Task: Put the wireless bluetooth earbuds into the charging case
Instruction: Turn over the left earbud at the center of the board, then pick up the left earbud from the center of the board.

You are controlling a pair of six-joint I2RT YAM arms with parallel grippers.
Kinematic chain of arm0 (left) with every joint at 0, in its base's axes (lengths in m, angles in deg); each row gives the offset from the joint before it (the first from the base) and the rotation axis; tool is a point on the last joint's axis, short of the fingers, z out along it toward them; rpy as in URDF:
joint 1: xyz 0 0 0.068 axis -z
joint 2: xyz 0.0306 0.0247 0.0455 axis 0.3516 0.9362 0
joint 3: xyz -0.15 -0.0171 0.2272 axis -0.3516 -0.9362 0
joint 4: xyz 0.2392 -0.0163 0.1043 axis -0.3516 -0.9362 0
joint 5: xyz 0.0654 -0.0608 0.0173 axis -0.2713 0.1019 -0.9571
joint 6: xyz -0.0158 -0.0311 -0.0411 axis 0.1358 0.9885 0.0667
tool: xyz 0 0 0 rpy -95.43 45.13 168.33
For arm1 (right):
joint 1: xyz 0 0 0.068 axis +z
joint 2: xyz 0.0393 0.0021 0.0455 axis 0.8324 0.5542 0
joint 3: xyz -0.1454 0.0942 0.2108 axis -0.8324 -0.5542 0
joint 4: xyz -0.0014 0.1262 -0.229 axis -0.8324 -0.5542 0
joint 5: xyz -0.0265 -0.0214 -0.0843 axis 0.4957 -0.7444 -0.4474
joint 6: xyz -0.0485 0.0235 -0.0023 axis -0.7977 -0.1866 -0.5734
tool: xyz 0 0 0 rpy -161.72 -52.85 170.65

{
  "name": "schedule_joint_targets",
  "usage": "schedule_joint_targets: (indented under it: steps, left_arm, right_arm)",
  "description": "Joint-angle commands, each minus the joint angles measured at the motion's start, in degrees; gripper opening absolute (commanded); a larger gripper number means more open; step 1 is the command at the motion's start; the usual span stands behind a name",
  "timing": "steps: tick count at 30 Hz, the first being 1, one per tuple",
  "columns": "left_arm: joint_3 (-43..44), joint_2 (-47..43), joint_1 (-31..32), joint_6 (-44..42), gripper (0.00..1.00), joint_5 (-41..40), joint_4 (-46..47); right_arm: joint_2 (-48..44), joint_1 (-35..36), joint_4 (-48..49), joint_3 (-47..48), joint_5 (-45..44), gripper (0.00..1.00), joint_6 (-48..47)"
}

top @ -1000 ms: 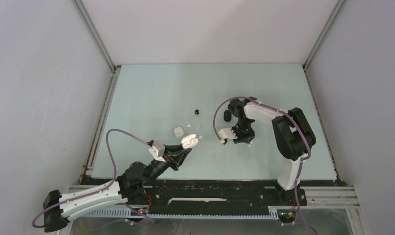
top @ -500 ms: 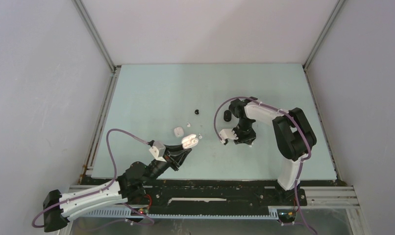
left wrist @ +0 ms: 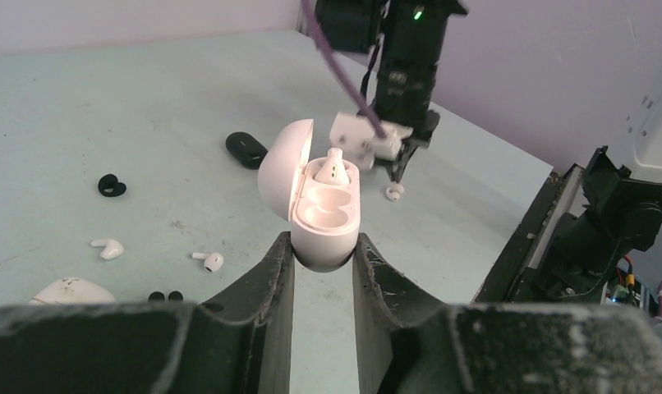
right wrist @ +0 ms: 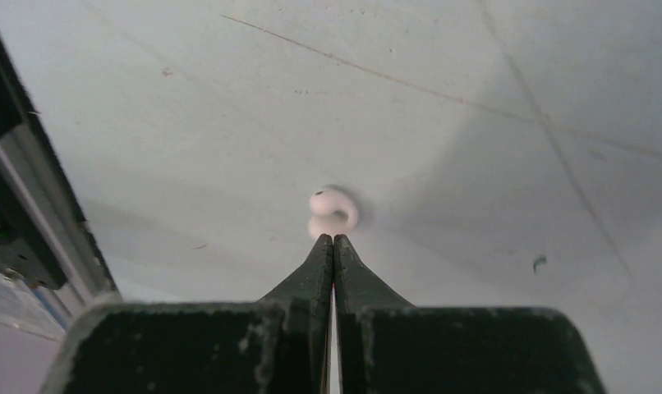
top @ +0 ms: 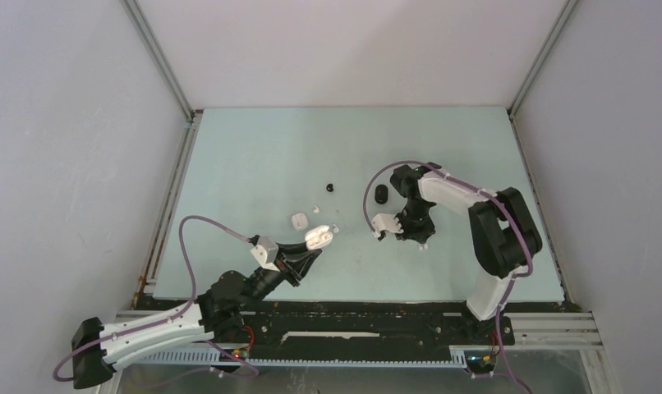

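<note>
Pale blue-green tabletop, plain grey-white walls on three sides, aluminium frame rails, even diffuse light

Left arm stretches from lower left toward centre, left gripper clamping a white case; right arm folds at centre-right, right gripper apparently pinched closed.
</note>
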Motion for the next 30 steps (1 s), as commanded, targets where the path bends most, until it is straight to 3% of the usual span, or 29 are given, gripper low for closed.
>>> schedule_joint_targets:
  steps: [1, 8, 13, 21, 30]
  left_arm:
    - [-6.2, 1.5, -0.3, -0.4, 0.0, -0.1, 2.7]
    - [-5.6, 7.1, -0.3, -0.2, 0.0, 0.5, 6.5]
    - [-5.2, 9.2, -0.3, -0.3, 0.0, 1.5, 7.6]
    - [-6.3, 5.8, -0.3, -0.2, 0.0, 0.2, 6.6]
    - [-6.0, 7.1, -0.3, -0.2, 0.0, 0.3, 7.1]
  right_arm:
    - [-11.1, -0.7, -2.9, 0.5, 6.1, 0.0, 7.4]
    - [-22.3, -2.2, 6.6, -5.6, 12.9, 0.0, 17.9]
    - [-16.1, -7.8, 7.9, -5.9, 11.5, 0.12, 12.8]
    - [-5.0, -13.3, 8.6, -3.2, 11.0, 0.22, 10.8]
    - [-1.8, -14.4, 6.8, -0.2, 14.8, 0.24, 12.4]
